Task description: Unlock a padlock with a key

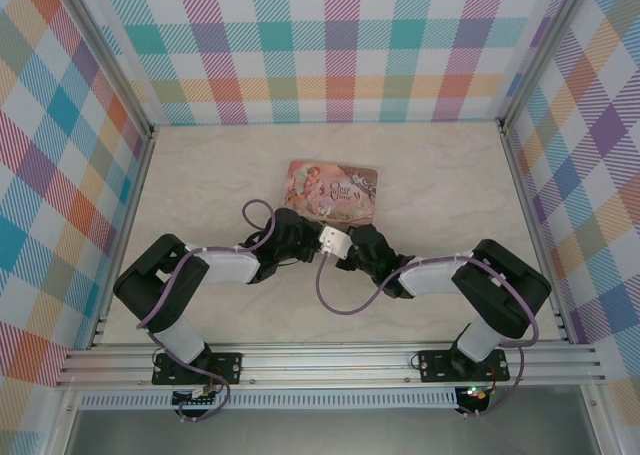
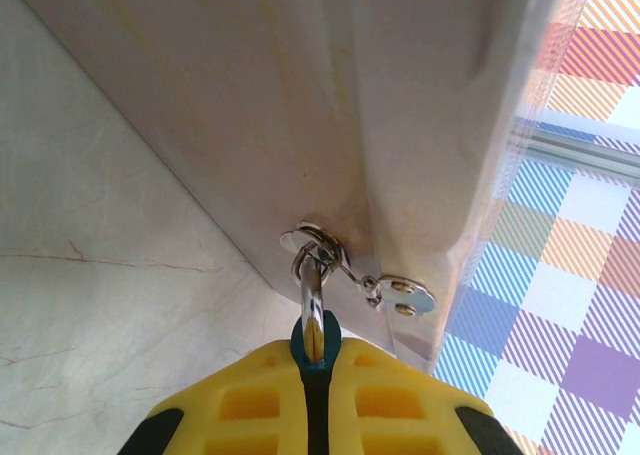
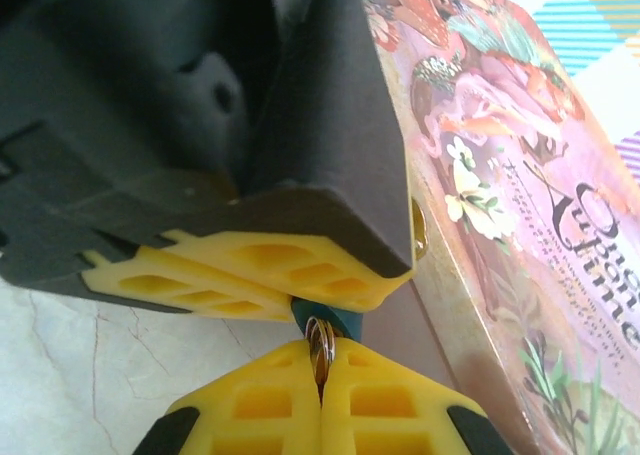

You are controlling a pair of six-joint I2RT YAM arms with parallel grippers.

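The padlock (image 2: 316,343) has a blue body, and my left gripper (image 2: 316,360) is shut on it. Its shiny shackle (image 2: 311,285) runs up through the hasp loop on the side of the pink pictured tin (image 2: 400,125). In the right wrist view the padlock's blue body (image 3: 340,321) peeks out under the left gripper's yellow fingers (image 3: 270,265). My right gripper (image 3: 321,365) is shut on the key (image 3: 320,343), whose thin metal ring end shows between the pads, pressed up to the padlock's underside. From above, both grippers (image 1: 300,237) (image 1: 352,245) meet at the tin's near edge (image 1: 332,193).
The tin's hasp plate (image 2: 405,296) with two rivets hangs beside the shackle. The tin's pictured lid (image 3: 520,175) is close behind my right gripper. Checked walls (image 1: 340,45) enclose the pale marble-look table (image 1: 200,175) on three sides.
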